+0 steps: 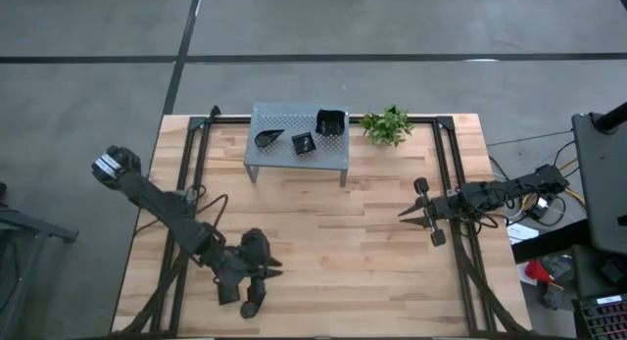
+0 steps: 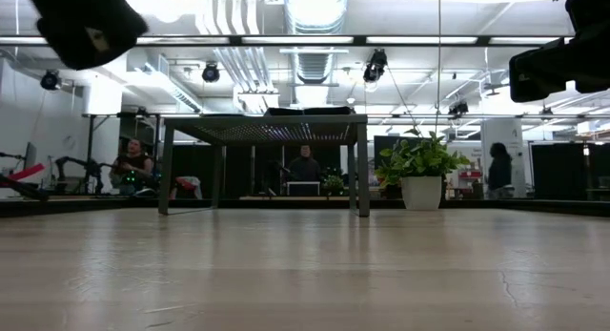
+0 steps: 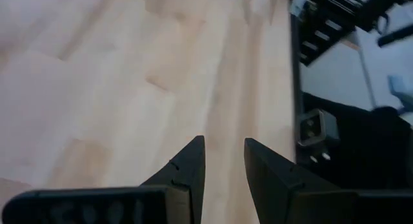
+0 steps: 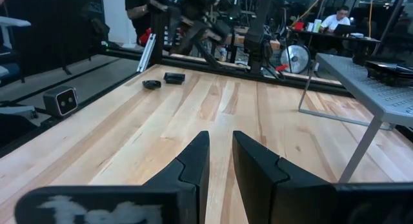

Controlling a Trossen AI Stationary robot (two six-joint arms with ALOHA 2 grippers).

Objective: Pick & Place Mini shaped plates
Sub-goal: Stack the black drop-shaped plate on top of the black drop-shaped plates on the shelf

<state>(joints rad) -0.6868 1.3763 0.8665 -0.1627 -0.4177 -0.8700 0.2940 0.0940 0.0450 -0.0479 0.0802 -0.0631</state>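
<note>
**Everything placed around the shelf**

The shelf (image 1: 297,142) stands at the table's (image 1: 323,232) far edge, near its middle. On it lie three mini shaped plates (image 1: 304,142): one toward its left end, one at centre, and one, perhaps a stack, at its far right corner. Just right of the shelf sits the plant (image 1: 386,125). The left gripper (image 1: 271,271) lies well before the shelf, the right gripper (image 1: 406,213) before it and rightward.

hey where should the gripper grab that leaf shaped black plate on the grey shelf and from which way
Probably by its raised edge, from above. The leaf-shaped plate lies flat on the grey shelf, beside a small square plate, so only the edge offers anything to pinch. One finger inside the edge, one outside, on the side away from the square plate. The left gripper and right gripper both look empty.
</note>
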